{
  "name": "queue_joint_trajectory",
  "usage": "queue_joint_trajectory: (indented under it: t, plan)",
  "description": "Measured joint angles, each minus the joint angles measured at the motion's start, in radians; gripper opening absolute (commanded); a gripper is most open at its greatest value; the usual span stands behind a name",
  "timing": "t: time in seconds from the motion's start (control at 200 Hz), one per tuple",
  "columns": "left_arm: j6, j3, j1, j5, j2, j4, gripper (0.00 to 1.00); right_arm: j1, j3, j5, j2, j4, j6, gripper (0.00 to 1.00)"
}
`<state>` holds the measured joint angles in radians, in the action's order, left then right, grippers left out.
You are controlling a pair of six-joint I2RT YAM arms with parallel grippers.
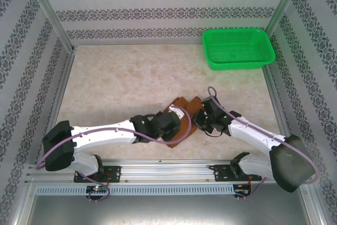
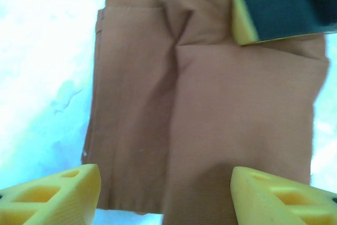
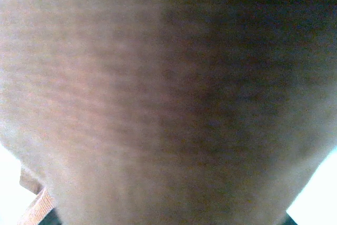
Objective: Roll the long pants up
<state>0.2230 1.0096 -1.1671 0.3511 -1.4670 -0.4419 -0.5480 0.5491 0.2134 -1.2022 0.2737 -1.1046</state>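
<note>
LIVE | long pants (image 1: 185,103): folded bundle, 6 o'clock on the counter (image 1: 121,82) | left fingers (image 2: 58,191): spread wide above it, probably freed to re-grip | right fingers (image 2: 245,27): at bundle's 3 o'clock, apparently pinning cloth, grip can't be told

The table (image 1: 131,77) is bare across its left half and far middle, so a claw could pass freely there. The green basket (image 1: 238,48) blocks the far right corner. At front centre, the long pants (image 1: 181,103) lie crowded between the left claw (image 1: 174,125) and the right claw (image 1: 205,119), leaving little room. Walls (image 1: 158,3) and metal posts (image 1: 47,9) fence three sides. The cloth seems to press right up against the right wrist camera, though it is blurred.
</note>
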Motion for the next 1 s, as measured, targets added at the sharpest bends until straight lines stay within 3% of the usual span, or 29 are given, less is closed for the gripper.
queue_joint_trajectory:
  t: [0.235,0.355,0.764,0.834,0.859,0.904,0.924,0.999]
  plan:
    - [-0.096,0.105,-0.135,0.145,-0.163,0.007,0.71,-0.025,0.0,0.003,-0.045,-0.056,-0.013,0.0]
    - [-0.124,0.136,-0.142,0.151,-0.238,0.004,0.78,-0.026,0.0,0.008,-0.055,-0.071,-0.016,0.0]
    - [-0.073,0.333,-0.124,0.302,-0.512,-0.206,0.8,-0.014,-0.012,-0.024,-0.05,-0.099,-0.042,0.0]
    - [-0.054,0.362,-0.119,0.301,-0.546,-0.225,0.7,0.001,-0.019,-0.044,-0.039,-0.103,-0.042,0.0]
    - [-0.052,0.367,-0.117,0.296,-0.551,-0.225,0.53,0.004,-0.021,-0.052,-0.032,-0.103,-0.043,0.0]
    - [-0.055,0.369,-0.114,0.285,-0.555,-0.222,0.13,0.009,-0.024,-0.07,-0.021,-0.095,-0.045,0.0]
    - [-0.057,0.369,-0.113,0.277,-0.557,-0.218,0.01,0.01,-0.026,-0.076,-0.016,-0.092,-0.045,0.0]
    - [-0.065,0.364,-0.113,0.251,-0.558,-0.188,0.0,0.016,-0.031,-0.098,0.005,-0.069,-0.047,0.0]
